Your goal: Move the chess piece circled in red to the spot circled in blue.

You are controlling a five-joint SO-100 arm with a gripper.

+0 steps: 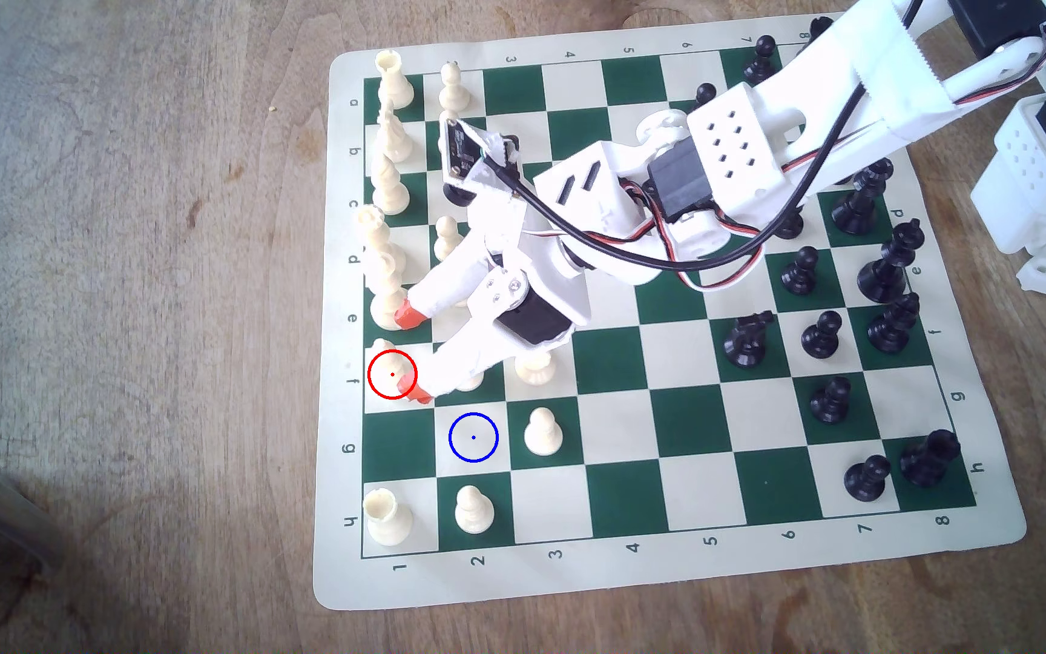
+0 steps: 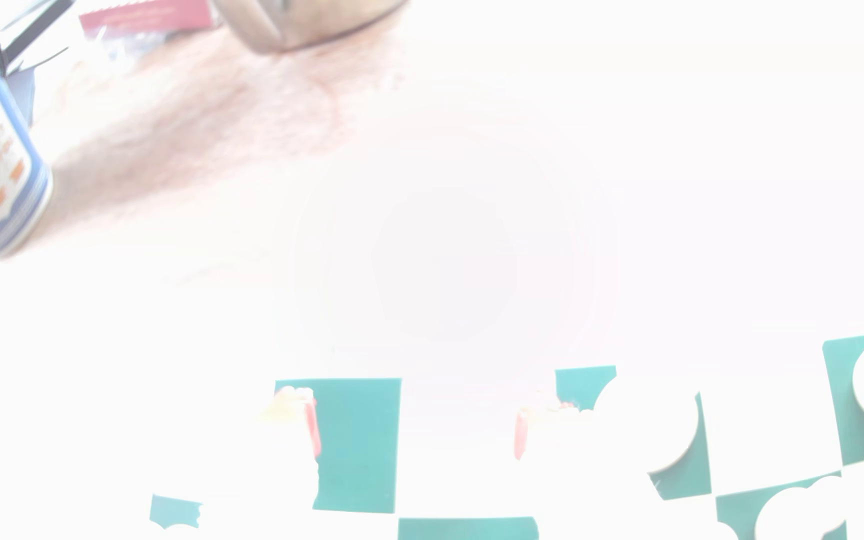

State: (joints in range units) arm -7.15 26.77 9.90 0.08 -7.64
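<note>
The gripper [image 1: 415, 355], fingers spread, straddles the red-ringed bishop [image 1: 386, 358], with a tall cream piece [image 1: 386, 295] just beside its far finger and two cream pawns [image 1: 533, 368] under the wrist. The blue-ringed square [image 1: 473, 437] is bare. A pawn [image 1: 542, 431] stands on the adjoining square at the exterior view's right, and another pawn [image 1: 474, 510] on the adjoining square toward the near board edge.
</note>
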